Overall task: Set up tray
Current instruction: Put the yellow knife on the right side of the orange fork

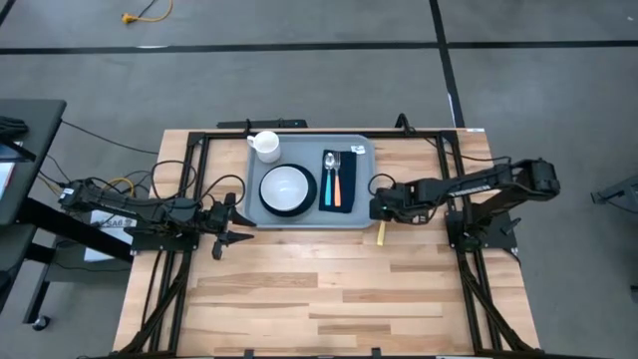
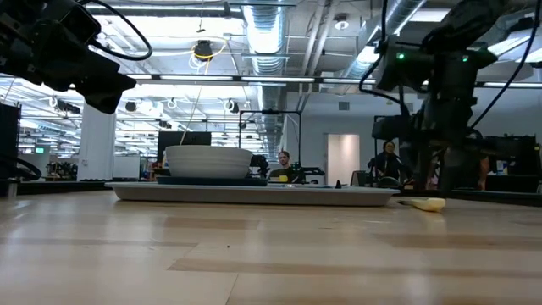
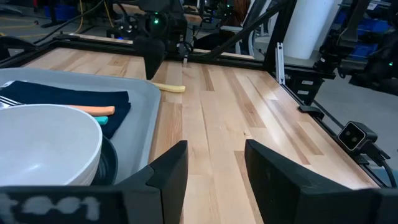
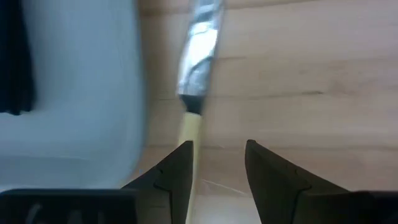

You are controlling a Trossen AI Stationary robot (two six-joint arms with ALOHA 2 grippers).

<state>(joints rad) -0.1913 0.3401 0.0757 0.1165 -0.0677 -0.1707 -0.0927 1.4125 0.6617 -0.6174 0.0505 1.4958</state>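
Pale plank table (image 1: pixel 329 299), with the grey-blue tray (image 1: pixel 354 146) at its far middle and a gripper at each short end.

The tray is a smooth plastic rectangle with rounded corners and a raised rim, lying flat. On it sit a round white bowl (image 1: pixel 285 185) nested in a dark plate (image 1: pixel 308 195), a white mug (image 1: pixel 266 145) at the far left corner, and a dark navy napkin (image 1: pixel 337 202) carrying a teal-handled spoon and an orange-handled fork (image 1: pixel 334 181). The left gripper (image 1: pixel 229 228) hovers just beside the tray's left near corner, fingers spread. The right gripper (image 1: pixel 376 204) is at the tray's right edge, fingers apart over a yellow-handled knife (image 4: pixel 198 62) with a shiny blade, lying on the wood just beside the rim.
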